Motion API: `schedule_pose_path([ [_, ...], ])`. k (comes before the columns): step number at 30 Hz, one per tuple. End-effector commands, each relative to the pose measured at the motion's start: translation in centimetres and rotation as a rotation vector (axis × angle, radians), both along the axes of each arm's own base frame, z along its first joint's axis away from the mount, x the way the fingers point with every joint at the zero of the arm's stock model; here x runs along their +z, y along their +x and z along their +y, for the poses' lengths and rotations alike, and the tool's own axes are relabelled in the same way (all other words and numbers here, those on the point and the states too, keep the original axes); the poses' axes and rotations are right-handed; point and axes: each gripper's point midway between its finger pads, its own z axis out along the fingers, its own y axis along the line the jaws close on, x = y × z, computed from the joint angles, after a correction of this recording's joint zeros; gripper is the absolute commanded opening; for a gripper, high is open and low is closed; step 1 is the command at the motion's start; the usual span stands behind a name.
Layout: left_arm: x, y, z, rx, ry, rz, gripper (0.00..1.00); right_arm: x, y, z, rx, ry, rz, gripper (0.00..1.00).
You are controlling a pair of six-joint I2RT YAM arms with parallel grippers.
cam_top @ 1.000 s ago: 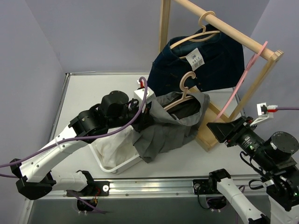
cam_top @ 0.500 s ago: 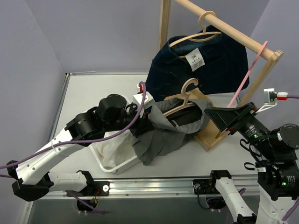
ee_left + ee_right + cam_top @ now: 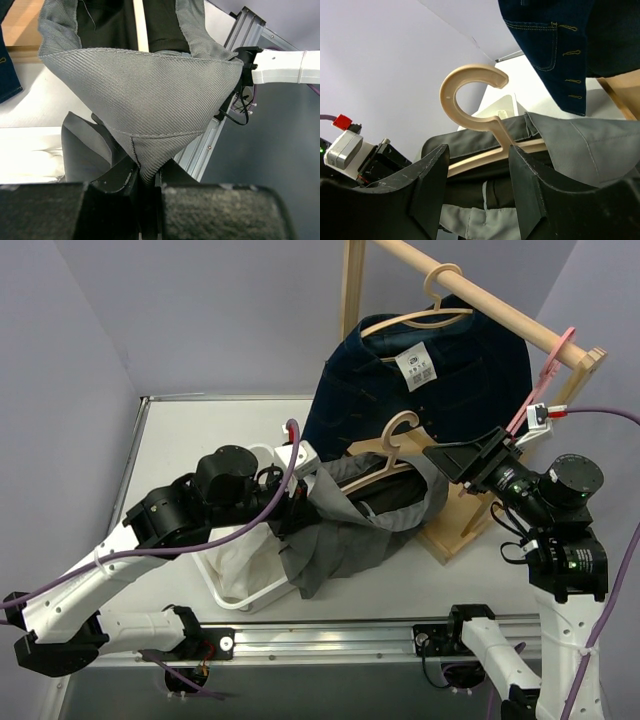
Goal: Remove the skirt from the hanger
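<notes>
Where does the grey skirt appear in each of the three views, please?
Top external: grey skirt at centre, hanging from the wooden hanger.
Left wrist: fills the middle, pinched by the left gripper.
Right wrist: lower right, under the hanger.
Shared landmark: the navy denim garment.

White table [image 3: 185, 435], laundry basket [image 3: 232, 565], wooden rack [image 3: 446, 537]

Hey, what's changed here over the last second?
The right hand swung forward and left to the hanger, and is now open just short of its neck, not gripping. The left hand stayed shut on the skirt; skirt and hanger barely moved.
</notes>
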Motion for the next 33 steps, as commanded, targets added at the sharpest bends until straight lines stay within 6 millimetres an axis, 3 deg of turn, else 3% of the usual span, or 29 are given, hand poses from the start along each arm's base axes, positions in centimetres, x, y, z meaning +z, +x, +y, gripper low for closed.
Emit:
schedule_pose_path([
  [1,4.8,-0.4,-0.8,-0.041,-0.129,-0.074,0.02,1.5,0.9,-0.2,0.000,-0.027,-0.100,0.46],
  [8,4.6,0.3,-2.1,-0.037,-0.098,-0.037,0.02,-1.4,3.2,-1.4,-0.076,-0.091,-0.050,0.46],
  [12,4.9,0.5,-3.1,-0.050,-0.094,-0.013,0.02,-3.5,4.3,-1.1,-0.060,-0.116,-0.031,0.45],
  [19,4.6,0.6,-4.9,-0.076,-0.095,0.057,0.02,-6.7,4.7,1.6,0.021,-0.233,-0.019,0.45],
  [25,4.1,0.4,-5.5,-0.097,-0.096,0.091,0.02,-7.5,4.9,2.4,0.044,-0.231,-0.036,0.43],
  [32,4.8,0.1,-5.6,-0.122,-0.123,0.102,0.02,-9.2,5.1,1.9,0.010,-0.234,0.009,0.20],
  [33,4.8,0.1,-5.7,-0.124,-0.127,0.105,0.02,-9.5,5.1,1.9,0.006,-0.230,0.015,0.07],
])
